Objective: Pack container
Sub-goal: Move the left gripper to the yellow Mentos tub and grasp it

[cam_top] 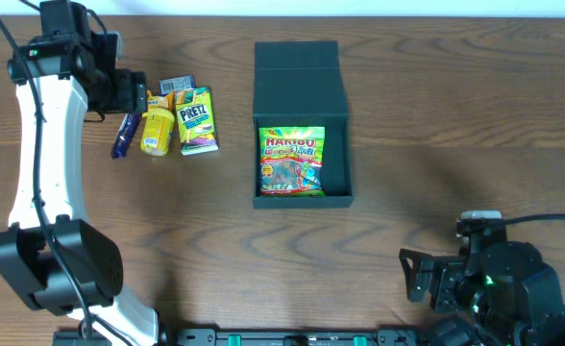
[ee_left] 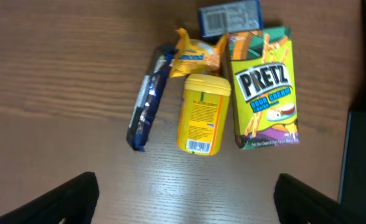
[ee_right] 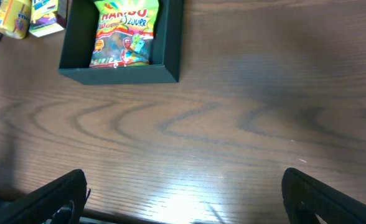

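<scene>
The container [cam_top: 302, 197] is a dark box in the middle of the table, its flap lid [cam_top: 297, 67] folded back on the far side. A Haribo bag [cam_top: 291, 161] lies flat inside it; the right wrist view shows the same bag [ee_right: 124, 34] and the box wall [ee_right: 117, 73]. Left of the box lie a Pretz box [ee_left: 262, 87], a yellow tub [ee_left: 203, 113], a dark blue bar [ee_left: 147, 102], an orange packet [ee_left: 195, 53] and a blue packet [ee_left: 229, 17]. My left gripper [ee_left: 186, 199] hangs open just short of this group, holding nothing. My right gripper [ee_right: 183, 199] is open over bare wood near the front right.
In the overhead view the left arm [cam_top: 42, 144] runs along the table's left side and the snack group [cam_top: 167, 120] sits beside its wrist. The right arm's base [cam_top: 499, 284] fills the front right corner. The container's dark edge [ee_left: 363, 155] shows at the right of the left wrist view.
</scene>
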`<state>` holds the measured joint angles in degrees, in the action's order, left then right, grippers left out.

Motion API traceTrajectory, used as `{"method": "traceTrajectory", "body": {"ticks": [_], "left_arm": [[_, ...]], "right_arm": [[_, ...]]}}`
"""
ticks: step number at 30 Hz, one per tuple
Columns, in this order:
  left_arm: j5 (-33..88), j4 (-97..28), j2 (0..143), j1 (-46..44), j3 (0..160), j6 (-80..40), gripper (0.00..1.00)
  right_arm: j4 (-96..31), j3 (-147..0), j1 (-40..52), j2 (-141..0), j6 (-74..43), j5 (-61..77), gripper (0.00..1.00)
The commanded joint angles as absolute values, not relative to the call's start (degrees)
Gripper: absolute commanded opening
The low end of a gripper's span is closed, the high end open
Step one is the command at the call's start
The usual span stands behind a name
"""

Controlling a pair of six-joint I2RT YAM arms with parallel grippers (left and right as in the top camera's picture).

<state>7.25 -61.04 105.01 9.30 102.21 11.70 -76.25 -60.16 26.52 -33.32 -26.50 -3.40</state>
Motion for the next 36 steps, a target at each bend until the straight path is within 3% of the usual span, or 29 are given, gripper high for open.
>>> {"method": "traceTrajectory", "body": {"ticks": [1,18,36], "left_arm": [[10.1,-61.1,108.4,9.4,102.1,20.3,0.97],[11.6,-60.5,123.9,7.4,102.1,22.8,0.97],[5.9,-53.6,129.1,5.6,102.1,18.8,0.73]], "right_arm": [[-76.3,-60.7,26.3,-33.3,-25.9,-3.6,0.99],[-76.3,-60.7,26.3,-33.3,-25.9,-3.6,0.99],[-76.3,-60.7,26.3,-33.3,-25.9,-3.6,0.99]]}}
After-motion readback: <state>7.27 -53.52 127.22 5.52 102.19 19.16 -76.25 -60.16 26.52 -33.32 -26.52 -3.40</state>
